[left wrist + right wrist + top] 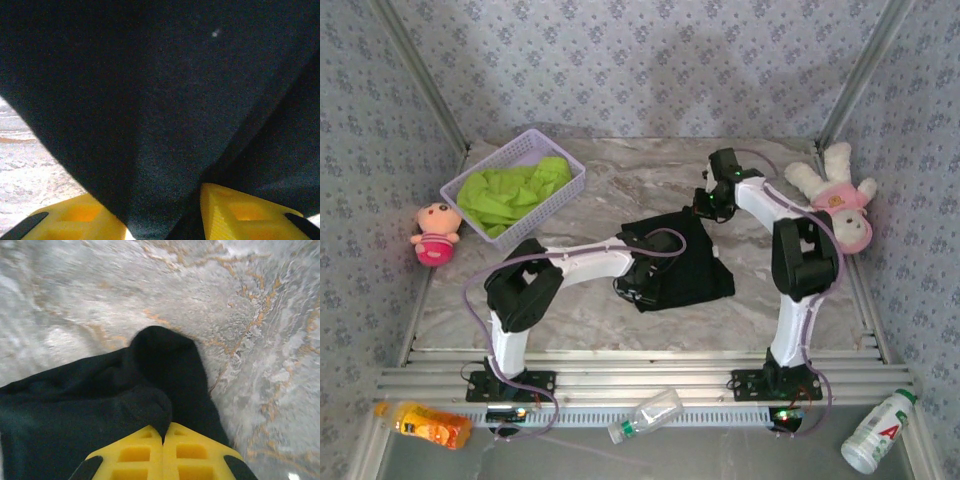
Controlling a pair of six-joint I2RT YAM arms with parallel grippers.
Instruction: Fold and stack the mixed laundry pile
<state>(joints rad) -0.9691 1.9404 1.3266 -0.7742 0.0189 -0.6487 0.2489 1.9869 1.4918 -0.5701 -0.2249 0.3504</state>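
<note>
Right fingers (195, 455) — tight on black T-shirt (75, 430) (close-up)

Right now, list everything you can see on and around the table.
black T-shirt: 1, black, table centre
lime-green T-shirt: 1, lime green, inside basket
basket: 1, lavender, far left
plush doll: 1, pink, left edge
plush toy: 1, white and pink, right edge
orange bottle: 1, near left
clear bottle: 1, near centre
white bottle: 1, green cap, near right
table: 1, grey marble
left gripper: 1, yellow, open at black T-shirt
right gripper: 1, yellow, shut on shirt's edge
</note>
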